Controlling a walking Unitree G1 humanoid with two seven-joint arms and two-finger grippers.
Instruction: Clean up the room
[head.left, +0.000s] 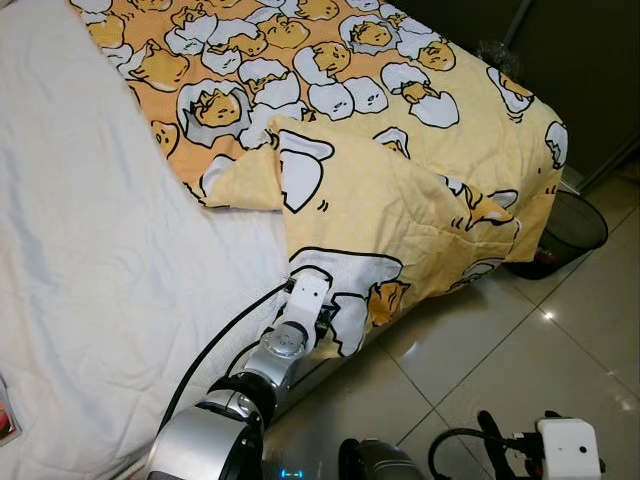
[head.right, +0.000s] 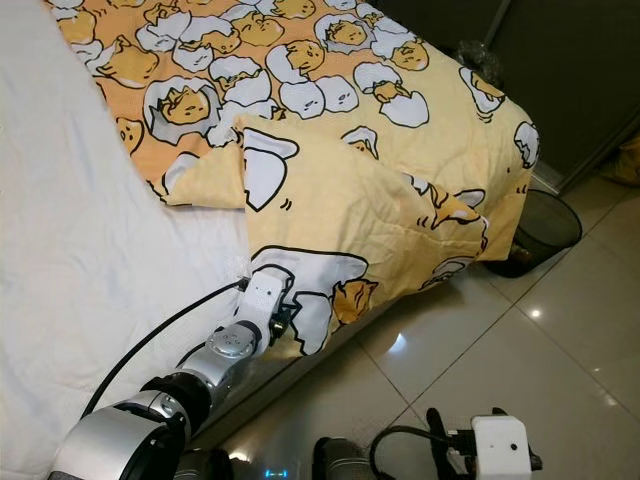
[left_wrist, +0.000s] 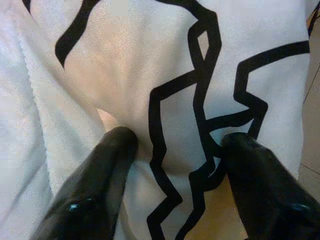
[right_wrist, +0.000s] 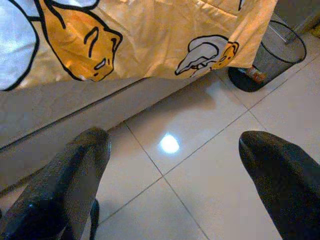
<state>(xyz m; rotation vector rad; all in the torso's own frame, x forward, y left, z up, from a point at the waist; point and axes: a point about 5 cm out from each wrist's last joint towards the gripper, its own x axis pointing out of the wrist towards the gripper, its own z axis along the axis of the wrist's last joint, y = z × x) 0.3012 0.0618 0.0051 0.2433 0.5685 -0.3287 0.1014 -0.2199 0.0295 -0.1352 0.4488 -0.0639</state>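
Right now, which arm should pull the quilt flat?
Left. Its gripper is at the quilt on the bed edge, jaws open on the fabric. The right gripper hangs low over the floor.

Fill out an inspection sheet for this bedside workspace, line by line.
Surface: bed with a white sheet, bare on the robot's left side.
Job's things: yellow blanket with an egg cartoon print, rumpled, one corner folded back, its edge hanging over the bed's side.
Clutter: a small item at the sheet's near edge, too cut off to identify.
Grippers: left gripper at the blanket's hanging corner, jaws apart with fabric between them; right gripper low over the floor, jaws open, holding nothing.
Cables: black cable along the left arm.
Surroundings: glossy tiled floor; black mesh bin beside the bed.
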